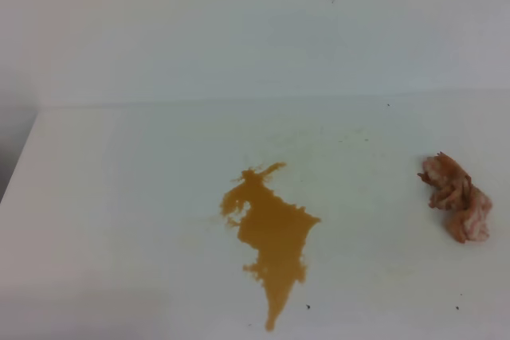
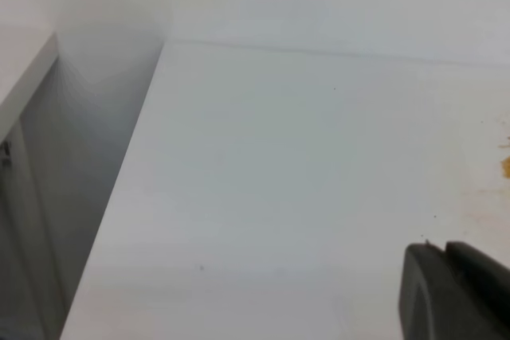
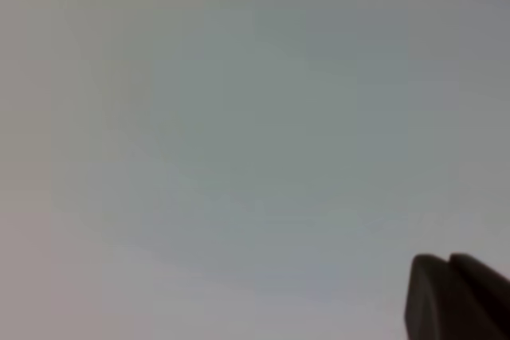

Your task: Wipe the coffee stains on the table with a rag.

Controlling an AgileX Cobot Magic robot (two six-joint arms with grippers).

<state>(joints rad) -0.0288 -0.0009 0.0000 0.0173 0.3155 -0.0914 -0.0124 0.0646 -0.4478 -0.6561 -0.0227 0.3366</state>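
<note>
The coffee stains form an orange-brown splotch with a thin tail near the front middle of the white table. The rag, a wrinkled pinkish-brown wad, lies at the right, well apart from the splotch. Neither gripper shows in the exterior high view. My left gripper pokes in at the lower right of the left wrist view, its dark fingers pressed together, above bare table. A speck of the stains shows at that view's right edge. My right gripper is shut with nothing in it, over a blurred pale surface.
A pale wall rises behind the table. The table's left edge drops into a grey gap. Tiny dark specks dot the front of the table.
</note>
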